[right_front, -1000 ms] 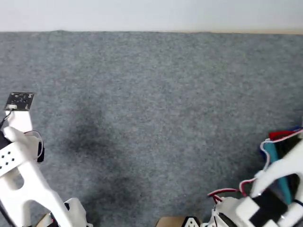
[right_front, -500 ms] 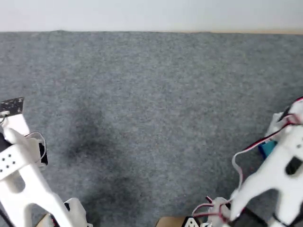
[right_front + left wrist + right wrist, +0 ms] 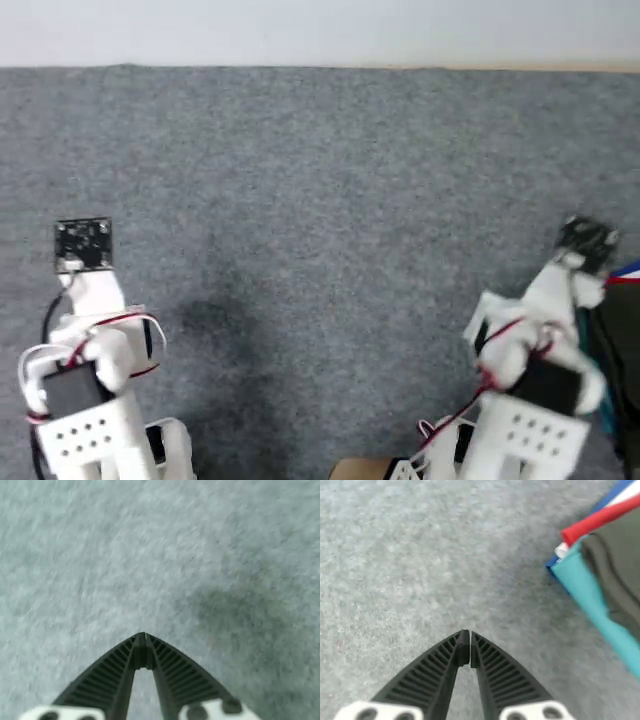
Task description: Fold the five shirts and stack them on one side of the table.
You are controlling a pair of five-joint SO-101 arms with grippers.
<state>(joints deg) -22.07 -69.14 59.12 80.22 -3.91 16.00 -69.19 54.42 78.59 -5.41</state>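
Observation:
A stack of folded shirts [image 3: 600,575] lies at the table's right edge, with dark, teal, white, red and blue layers showing; its edge [image 3: 618,330] peeks out beside the right arm in the high view. My right gripper [image 3: 465,650] is shut with nothing in it, over bare grey felt a short way from the stack's corner. My left gripper [image 3: 142,652] is shut and empty too, over bare felt on the table's left side. Both white arms, the left arm [image 3: 85,350] and the right arm [image 3: 540,360], stand near the front edge.
The grey felt table [image 3: 330,200] stretches open between and beyond the arms up to a pale wall at the back. A small tan object [image 3: 365,468] sits at the front edge between the arm bases.
Both arms have swung inward and folded up toward their bases. The right arm has pulled back from over the shirt stack, and the left arm has moved in from the left edge.

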